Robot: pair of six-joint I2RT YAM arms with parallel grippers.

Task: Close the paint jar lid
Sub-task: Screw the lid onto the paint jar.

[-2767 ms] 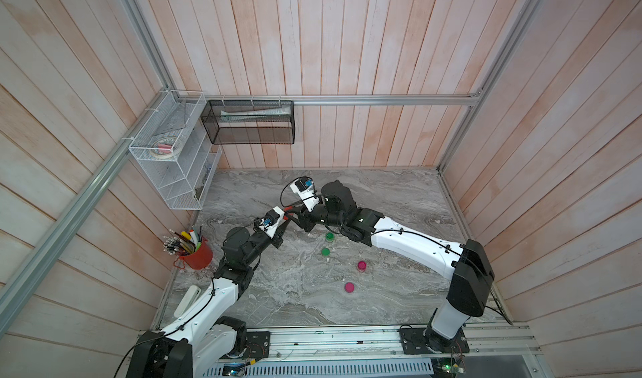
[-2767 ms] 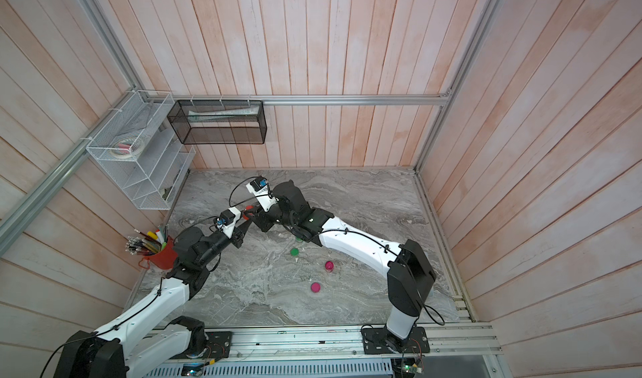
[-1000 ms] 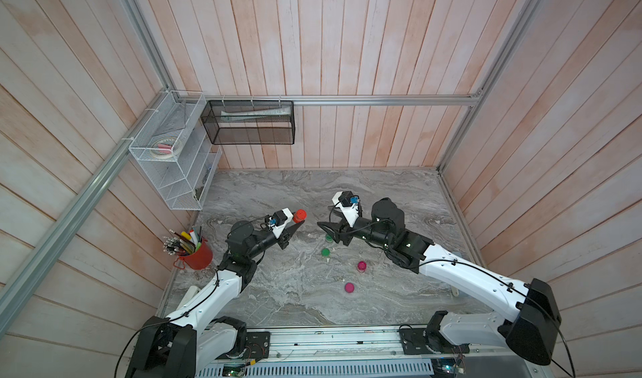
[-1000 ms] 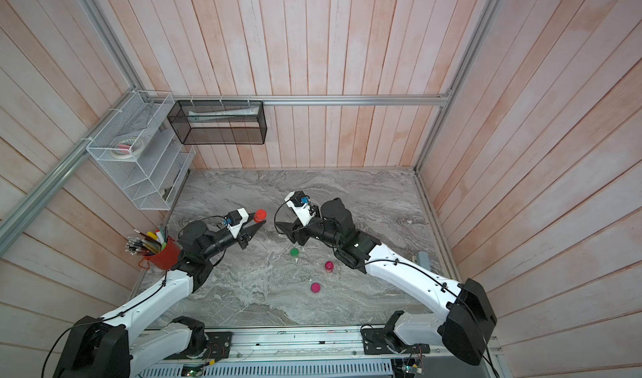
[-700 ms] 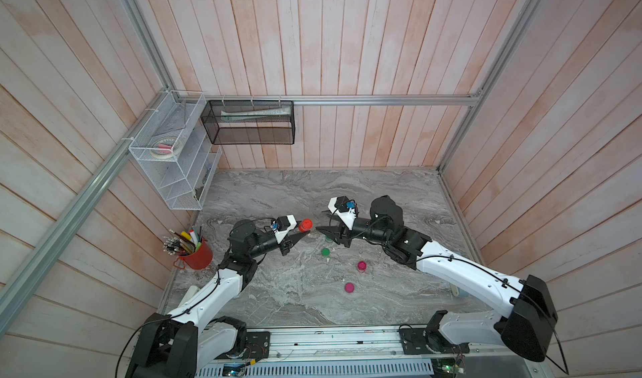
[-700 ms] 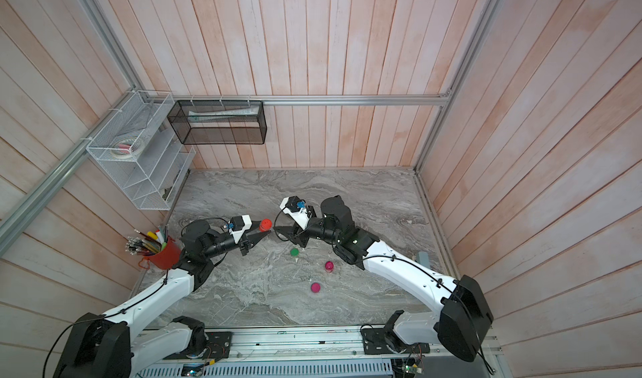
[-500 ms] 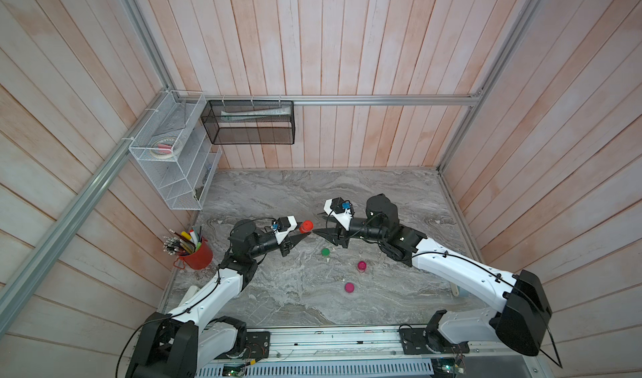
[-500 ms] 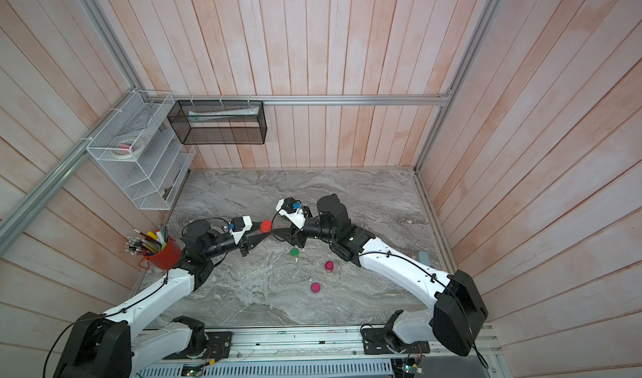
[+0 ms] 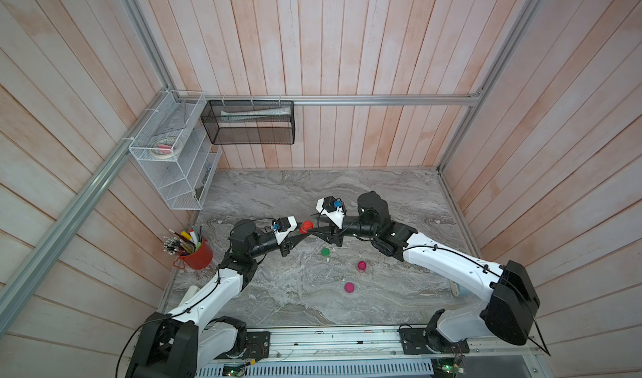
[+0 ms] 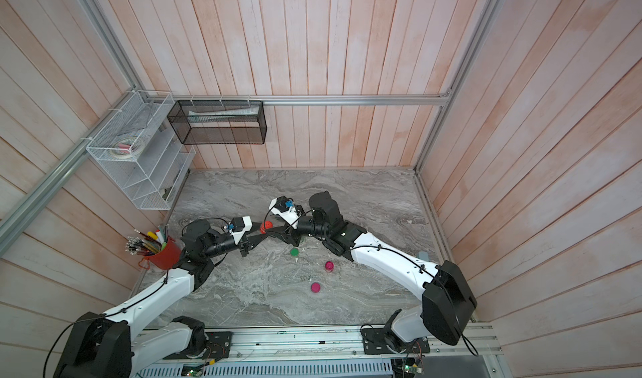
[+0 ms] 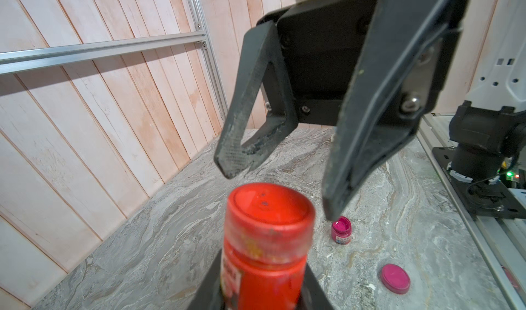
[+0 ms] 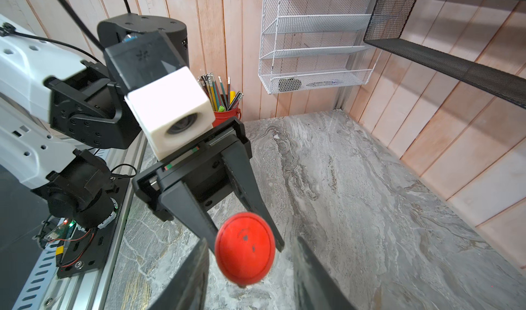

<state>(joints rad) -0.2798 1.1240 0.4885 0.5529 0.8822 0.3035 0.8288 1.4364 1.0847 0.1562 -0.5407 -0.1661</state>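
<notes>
1. My right gripper (image 11: pixel 279 189) has its jaws spread, one on either side of the red lid (image 11: pixel 270 209), and neither pad touches it. If I close off-centre, one jaw lands first and shoves the lid sideways instead of pinching it.
2. The lid sits on the mouth of the red paint jar (image 11: pixel 256 271), but I cannot tell whether it is threaded home. If it is only resting there, a skewed squeeze could cross-thread it or pop it off.
3. My left gripper (image 12: pixel 244 246) pinches the jar's body and holds it in the air, lid end pointing at my right arm. The label looks slick and paint-smeared. When I twist the lid, the jar may spin between those pads or slide out of them.
4. The two grippers stand nose to nose. If I push in too far, my right jaws strike my left fingers (image 12: pixel 196 209) and jolt the grip.
5. On the marble table (image 9: pixel 278 192) below lie an open magenta jar (image 11: pixel 341 230), a loose magenta lid (image 11: pixel 395 278) and a green pot (image 9: pixel 325 252). A dropped red jar would land near them and could tip the open one and spill its paint.
</notes>
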